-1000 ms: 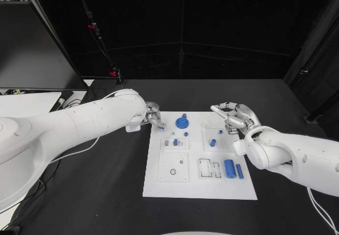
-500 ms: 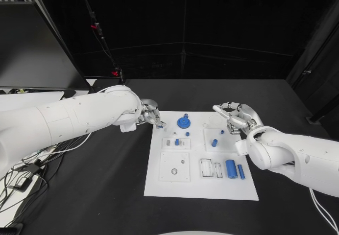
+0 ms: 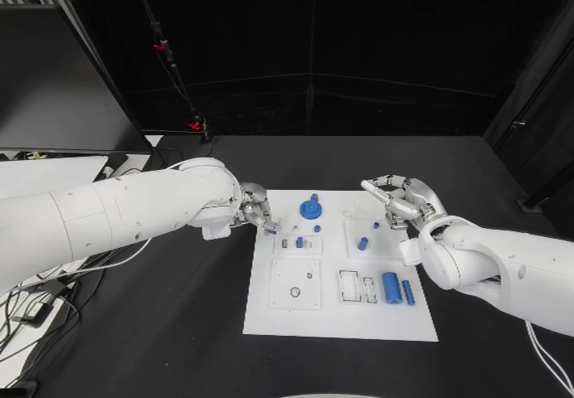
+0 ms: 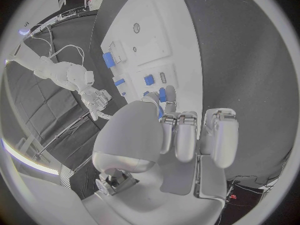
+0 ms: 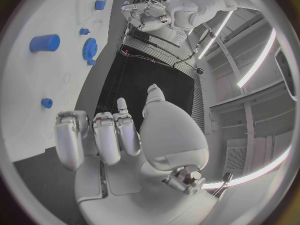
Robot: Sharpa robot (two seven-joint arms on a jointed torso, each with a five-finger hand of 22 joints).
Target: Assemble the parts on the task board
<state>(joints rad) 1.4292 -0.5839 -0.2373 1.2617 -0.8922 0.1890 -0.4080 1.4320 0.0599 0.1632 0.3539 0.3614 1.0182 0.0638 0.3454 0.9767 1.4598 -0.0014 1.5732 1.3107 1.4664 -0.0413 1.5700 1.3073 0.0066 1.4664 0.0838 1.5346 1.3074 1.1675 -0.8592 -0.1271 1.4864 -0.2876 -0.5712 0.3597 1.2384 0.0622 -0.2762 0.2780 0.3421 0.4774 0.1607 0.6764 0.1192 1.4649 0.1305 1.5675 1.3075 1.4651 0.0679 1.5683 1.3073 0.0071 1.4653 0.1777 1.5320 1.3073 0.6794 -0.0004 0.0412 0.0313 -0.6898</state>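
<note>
**Both hands poised over the far end of the board**

We see the white rectangular task board [image 3: 338,319] at frame centre, small blue parts scattered on it: a blue gear [image 3: 311,207] near the top, a blue cylinder [image 3: 390,286] lower right. Our left hand [image 3: 255,209] pinches a small blue piece [image 4: 162,94] at the board's upper-left corner. Our right hand [image 3: 398,201] hovers at the upper right, fingers curled, holding nothing.

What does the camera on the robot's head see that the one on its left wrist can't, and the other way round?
From the head: the whole task board laid out, with the blue gear near its far edge and both hands at that end, the left hand and the right hand. From the left wrist: the back of the left hand's curled fingers close up, a small blue part at their tips. Both share the board, some blue parts and the right hand.
</note>
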